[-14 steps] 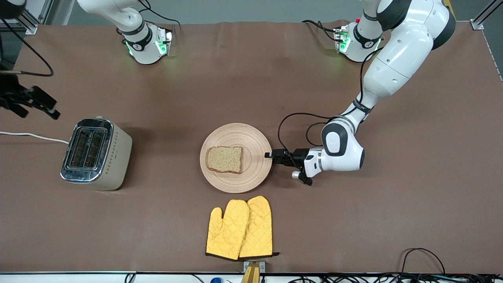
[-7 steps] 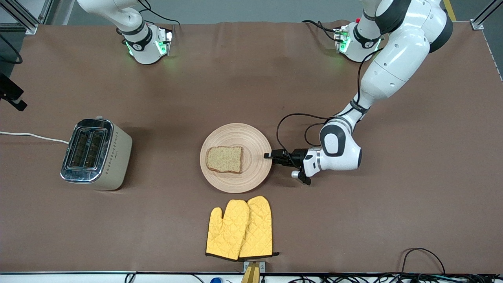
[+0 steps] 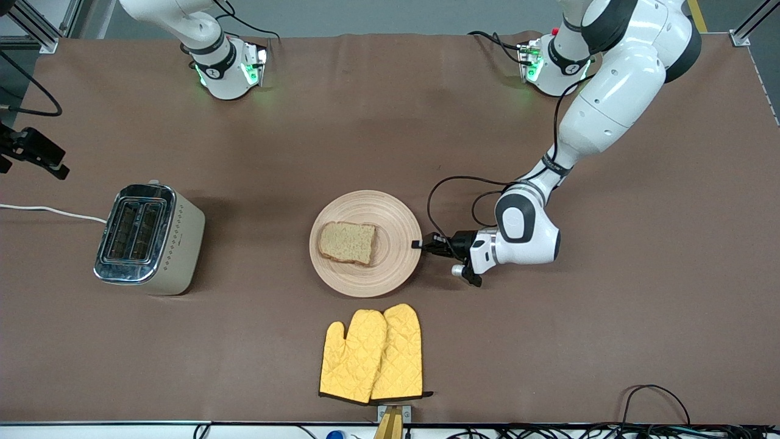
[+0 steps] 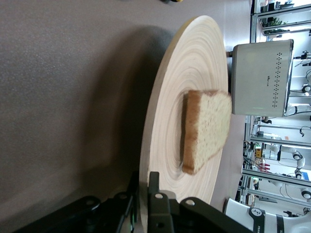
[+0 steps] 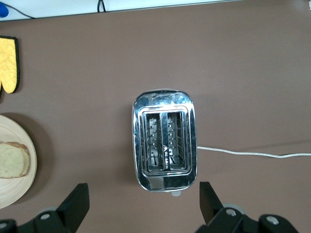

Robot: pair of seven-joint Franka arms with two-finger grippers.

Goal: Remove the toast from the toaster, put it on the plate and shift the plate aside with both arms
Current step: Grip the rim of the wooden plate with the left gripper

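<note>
Since approx 1 s ago: plate (image 3: 390, 268) has tipped/shifted a touch, toast (image 3: 347, 242) riding with it; left gripper (image 3: 420, 245) has closed in on the rim; right gripper (image 3: 38, 152) has drifted slightly at the table's edge.

Left arm (image 3: 603, 103) – reaches from its base down to the plate's rim on the side toward the left arm's end of the table. Left wrist view: fingers (image 4: 158, 208) pinch the wooden rim of the plate (image 4: 160, 121), one above, one below (grip looks firm; underside finger partly hidden).

Right arm (image 3: 183, 24) – waits, gripper up over the table edge, above the toaster (image 3: 146, 241). Right wrist view: fingers (image 5: 75, 204) spread wide, nothing between; toaster (image 5: 165, 141) directly below, both slots empty.

Plate – mid-table, just farther from the front camera than the yellow oven mitts (image 3: 372, 356), apart from them. Toaster well apart, toward the right arm's end.

Toast – lies flat on plate, a bit off-centre toward the toaster side; crust visible in left wrist view (image 4: 206, 128).
</note>
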